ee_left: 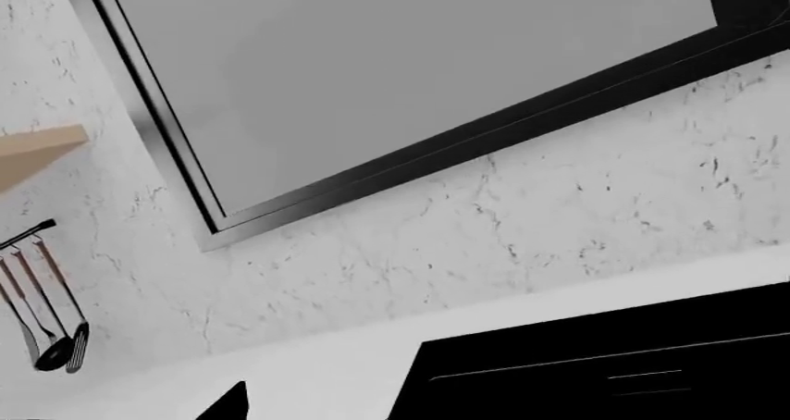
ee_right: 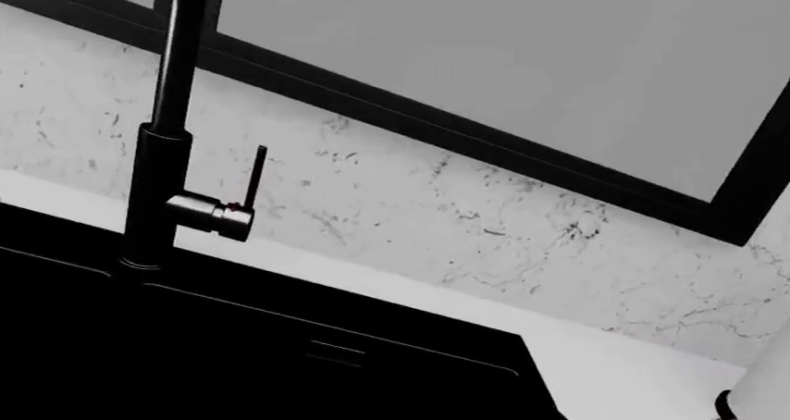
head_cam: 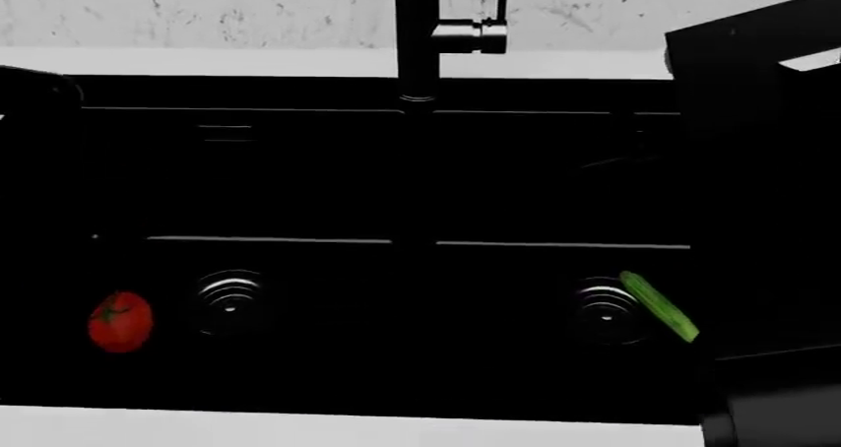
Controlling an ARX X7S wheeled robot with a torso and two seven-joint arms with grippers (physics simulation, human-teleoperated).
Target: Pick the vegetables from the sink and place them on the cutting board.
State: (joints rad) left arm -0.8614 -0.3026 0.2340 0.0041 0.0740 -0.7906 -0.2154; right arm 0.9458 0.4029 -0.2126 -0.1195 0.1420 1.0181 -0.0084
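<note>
down in the left basin of the sink sits the tomato, round, glossy red, green stem on top, just left of a ringed metal drain. the black faucet rises at the middle. in the right basin the cucumber lies slim and bumpy, its long axis slanting from the far drain toward the near right. the dark bulk of the right arm hangs above it, so that arm looks nearer. neither set of fingers shows in full, so i can't tell whether they are parted or clenched. no cutting board is in sight.
</note>
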